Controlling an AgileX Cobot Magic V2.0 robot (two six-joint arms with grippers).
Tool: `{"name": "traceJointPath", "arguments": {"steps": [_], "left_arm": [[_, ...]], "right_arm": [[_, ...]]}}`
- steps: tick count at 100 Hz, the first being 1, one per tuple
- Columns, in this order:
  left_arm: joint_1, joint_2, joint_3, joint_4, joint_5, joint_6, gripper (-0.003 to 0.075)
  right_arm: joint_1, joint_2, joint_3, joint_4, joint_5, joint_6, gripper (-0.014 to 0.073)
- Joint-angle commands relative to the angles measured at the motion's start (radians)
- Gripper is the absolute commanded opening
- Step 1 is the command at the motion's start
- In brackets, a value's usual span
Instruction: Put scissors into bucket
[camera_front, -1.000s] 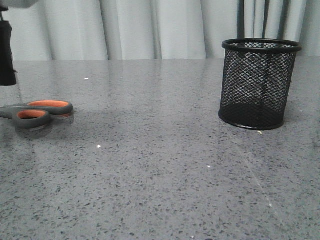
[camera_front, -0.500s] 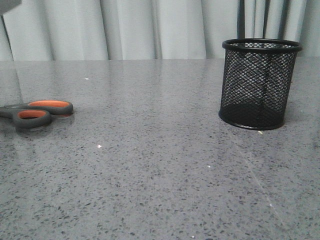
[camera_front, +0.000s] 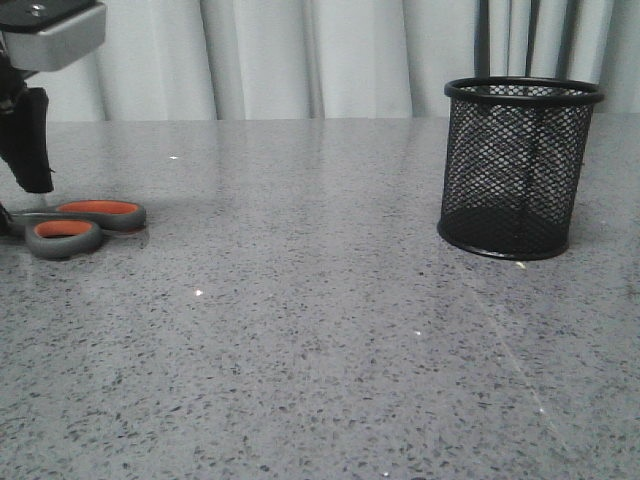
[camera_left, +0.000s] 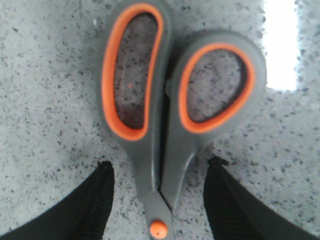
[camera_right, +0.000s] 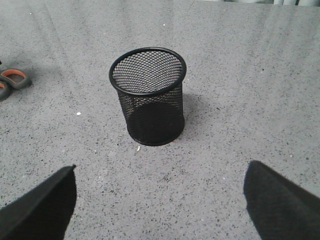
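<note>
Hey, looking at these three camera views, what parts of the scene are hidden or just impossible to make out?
- Scissors blades: cut off by the frame edge in the left wrist view and front view.
- Left gripper: open around the scissors; contact with the table cannot be told.
- Right gripper: only the fingertips show, the arm is out of view.
- Bucket: its far outer side is hidden.
</note>
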Motion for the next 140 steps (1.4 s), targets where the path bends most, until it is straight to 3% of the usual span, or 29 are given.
{"name": "traceJointPath", "arguments": {"steps": [1, 39, 70, 99, 111, 120, 140], "left_arm": [[0.002, -0.007, -0.033, -0.021, 0.015, -0.001, 0.0368], [0.002, 0.031, -0.033, -0.02, 0.034, -0.001, 0.0362], [0.002, 0.003, -0.033, -0.02, 0.061, -0.07, 0.0128], [0.002, -0.109, -0.033, -0.02, -0.023, -0.245, 0.0095], [-0.006, -0.18, -0.033, -0.028, -0.073, -0.247, 0.0095], [-0.033, -0.244, -0.033, -0.037, -0.12, -0.247, 0.0095], [-0.162, -0.377, -0.033, -0.047, -0.229, -0.247, 0.0096]], "right_arm": [[0.001, 0.017, -0.03, 0.008, -0.062, -0.011, 0.0615], [0.001, 0.017, -0.03, 0.008, -0.031, -0.011, 0.0615], [0.001, 0.017, -0.03, 0.008, -0.035, -0.011, 0.0615], [0.001, 0.017, -0.03, 0.095, -0.053, -0.011, 0.0615], [0.001, 0.017, -0.03, 0.215, -0.093, -0.011, 0.0615], [0.001, 0.017, -0.03, 0.376, -0.153, -0.046, 0.0615], [0.001, 0.073, -0.038, 0.939, -0.173, -0.484, 0.0615]]}}
